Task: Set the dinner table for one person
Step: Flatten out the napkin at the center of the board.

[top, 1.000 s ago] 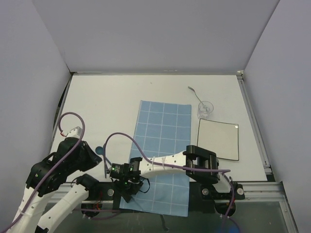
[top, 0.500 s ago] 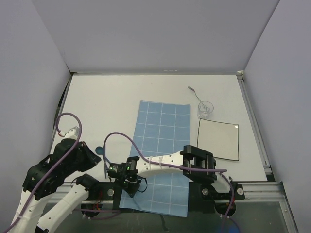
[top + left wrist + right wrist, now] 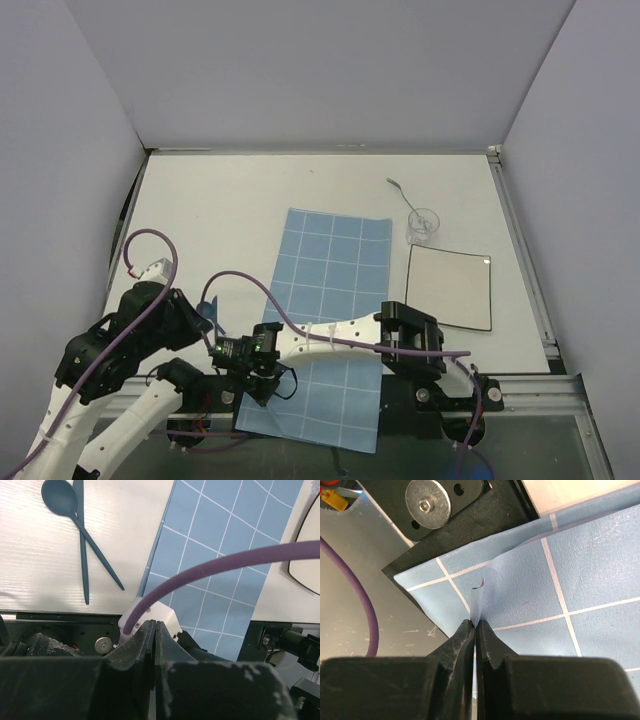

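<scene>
Right pincer pinches a raised fold of the blue mat, seemingly to drag it square on the surface; left pincer pressed together, empty.

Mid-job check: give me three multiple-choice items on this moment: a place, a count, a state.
1. The square plate lies where? A) on the blue mat B) right of it C) left of it
2. How many blue utensils lie on the table left of the mat? A) four B) one C) two
3. The right gripper: how do its jaws stand? A) shut on a fold of the mat B) wide open C) shut on a glass

B: the plate sits on bare table beside the mat's right edge.
C: two crossed pieces show in the left wrist view.
A: the jaws pinch a raised fold of cloth.
</scene>
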Motion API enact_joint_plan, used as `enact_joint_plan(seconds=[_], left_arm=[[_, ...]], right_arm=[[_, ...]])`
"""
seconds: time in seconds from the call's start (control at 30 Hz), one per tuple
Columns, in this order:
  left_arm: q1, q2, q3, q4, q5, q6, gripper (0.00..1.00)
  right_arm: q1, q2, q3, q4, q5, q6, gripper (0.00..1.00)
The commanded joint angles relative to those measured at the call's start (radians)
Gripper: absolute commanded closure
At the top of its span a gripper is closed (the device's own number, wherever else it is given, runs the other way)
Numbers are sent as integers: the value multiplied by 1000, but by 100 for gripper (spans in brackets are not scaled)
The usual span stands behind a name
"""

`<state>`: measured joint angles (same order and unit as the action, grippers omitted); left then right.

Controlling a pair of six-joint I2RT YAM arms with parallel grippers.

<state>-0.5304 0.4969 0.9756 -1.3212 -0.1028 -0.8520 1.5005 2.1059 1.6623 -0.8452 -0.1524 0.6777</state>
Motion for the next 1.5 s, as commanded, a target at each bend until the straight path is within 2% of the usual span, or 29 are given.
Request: enact_joint_plan(seconds=[0.0, 0.43, 0.87, 0.9, 0.97, 1.0, 1.03, 1.3, 1.4, 1.47], left_arm=[[-5, 3, 29, 56, -5, 14, 100], [-4, -27, 6, 52, -7, -2, 100], [-5, -48, -9, 54, -6, -22, 100], [-4, -52, -10, 52, -8, -22, 100], [-4, -54, -12, 49, -10, -22, 100], [-4, -55, -12, 47, -11, -22, 100], [-4, -56, -11, 45, -12, -22, 100], [-4, -64, -28, 42, -11, -22, 100], [-5, -71, -41, 43, -11, -21, 100], [-4, -74, -46, 43, -9, -18, 100]], right_arm=[[28, -110, 44, -10, 17, 5, 100], [85, -193, 70, 47, 4, 30, 100], [74, -300, 109, 57, 8, 29, 100], [74, -307, 99, 68, 2, 30, 93], [75, -318, 73, 79, 6, 46, 54], [76, -322, 52, 85, 5, 57, 41], [78, -324, 28, 93, 3, 69, 37], [107, -320, -56, 133, 24, 97, 34], [116, -309, -42, 86, 78, 88, 35], [123, -301, -30, 7, 169, 96, 35]])
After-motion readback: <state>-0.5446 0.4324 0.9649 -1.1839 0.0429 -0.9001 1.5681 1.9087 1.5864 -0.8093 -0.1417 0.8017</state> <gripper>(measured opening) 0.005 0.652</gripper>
